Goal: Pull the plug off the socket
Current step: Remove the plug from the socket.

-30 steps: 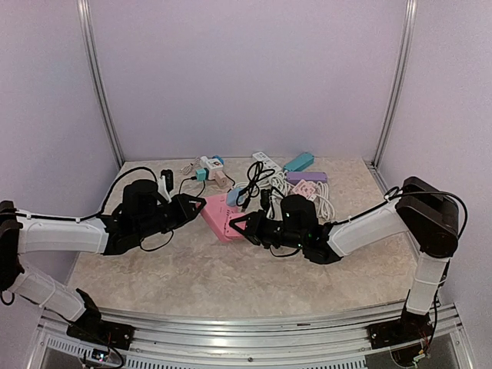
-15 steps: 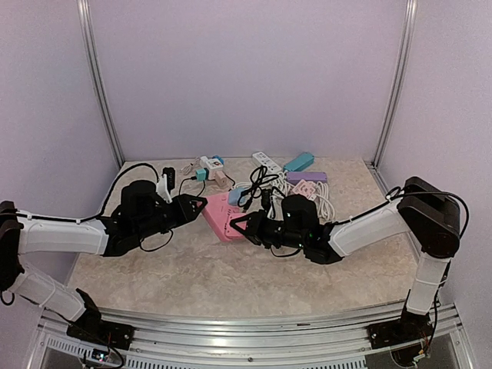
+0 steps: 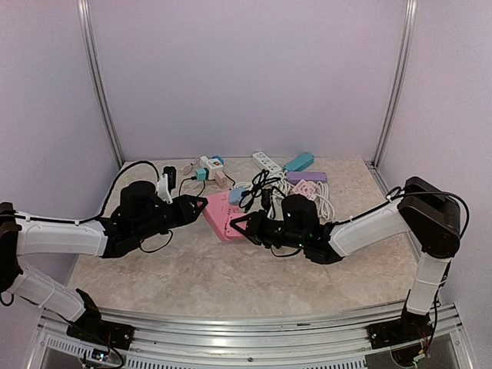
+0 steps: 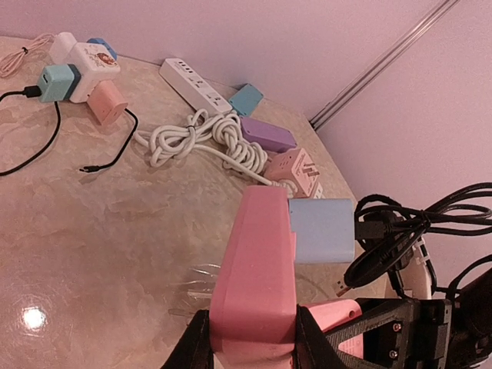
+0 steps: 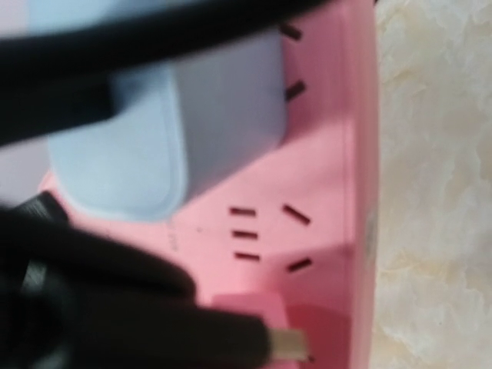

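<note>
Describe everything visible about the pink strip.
The pink strip is a long, smooth plastic block with slotted sockets on one face. The left gripper clamps one end across the narrow sides, holding it on edge. A blue plug sits in a socket on that face, with a black cable attached.

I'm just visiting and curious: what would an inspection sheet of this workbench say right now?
Surface: beige marbled tabletop, glossy.
Job's things: pink plastic power strip, light blue plug adapter seated in it.
Clutter: white power strip, teal block, purple strip at back.
Grippers: left gripper clamps the pink strip; right gripper closed on a pink plug in the strip.
Cables: tangled black cable by the adapter; coiled white cord.
Surroundings: lilac walls, metal posts.
</note>
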`<action>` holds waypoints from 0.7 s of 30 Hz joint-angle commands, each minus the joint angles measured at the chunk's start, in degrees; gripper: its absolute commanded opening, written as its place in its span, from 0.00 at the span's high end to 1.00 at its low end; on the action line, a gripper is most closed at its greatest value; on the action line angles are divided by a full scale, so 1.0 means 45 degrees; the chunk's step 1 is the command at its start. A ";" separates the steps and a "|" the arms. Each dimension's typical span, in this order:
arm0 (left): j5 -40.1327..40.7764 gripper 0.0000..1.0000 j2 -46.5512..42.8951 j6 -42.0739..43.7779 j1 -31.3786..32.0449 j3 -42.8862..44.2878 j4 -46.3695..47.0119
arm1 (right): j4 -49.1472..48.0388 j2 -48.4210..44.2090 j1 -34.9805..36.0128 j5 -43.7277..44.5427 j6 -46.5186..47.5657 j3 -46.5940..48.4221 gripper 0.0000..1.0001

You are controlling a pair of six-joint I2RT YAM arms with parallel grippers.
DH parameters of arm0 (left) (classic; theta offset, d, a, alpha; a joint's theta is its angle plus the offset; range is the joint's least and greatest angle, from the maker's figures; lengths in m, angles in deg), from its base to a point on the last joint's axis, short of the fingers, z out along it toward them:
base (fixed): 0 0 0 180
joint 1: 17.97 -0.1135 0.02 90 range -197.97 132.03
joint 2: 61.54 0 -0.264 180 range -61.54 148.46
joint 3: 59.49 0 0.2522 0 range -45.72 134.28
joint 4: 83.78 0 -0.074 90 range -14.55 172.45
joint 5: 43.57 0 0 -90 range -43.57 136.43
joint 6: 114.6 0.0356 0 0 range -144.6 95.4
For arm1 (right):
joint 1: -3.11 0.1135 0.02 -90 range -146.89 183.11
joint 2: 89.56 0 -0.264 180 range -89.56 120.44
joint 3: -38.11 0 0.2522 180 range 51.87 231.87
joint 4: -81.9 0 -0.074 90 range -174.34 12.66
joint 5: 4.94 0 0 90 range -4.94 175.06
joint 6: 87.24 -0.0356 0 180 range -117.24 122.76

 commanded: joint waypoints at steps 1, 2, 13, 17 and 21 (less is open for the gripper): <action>0.1512 0.76 -0.0327 -0.0610 -0.0194 0.0187 -0.0677 | 0.0725 -0.0329 -0.0537 0.1089 0.0072 -0.0341 1.00; 0.1629 0.76 -0.0286 -0.0866 -0.0194 0.0276 -0.0951 | 0.0730 -0.0312 -0.0534 0.1097 0.0072 -0.0353 1.00; 0.2286 0.76 -0.0138 -0.1711 -0.0194 0.0722 -0.1756 | 0.0500 -0.0151 -0.0527 0.0956 -0.0084 -0.0365 1.00; 0.2182 0.76 -0.0146 -0.1705 -0.0211 0.0712 -0.1682 | 0.0536 -0.0197 -0.0524 0.0988 -0.0048 -0.0386 1.00; 0.1791 0.76 -0.0312 -0.1806 -0.0469 0.0684 -0.1694 | 0.0496 -0.0516 -0.0520 0.1274 0.0118 -0.0679 1.00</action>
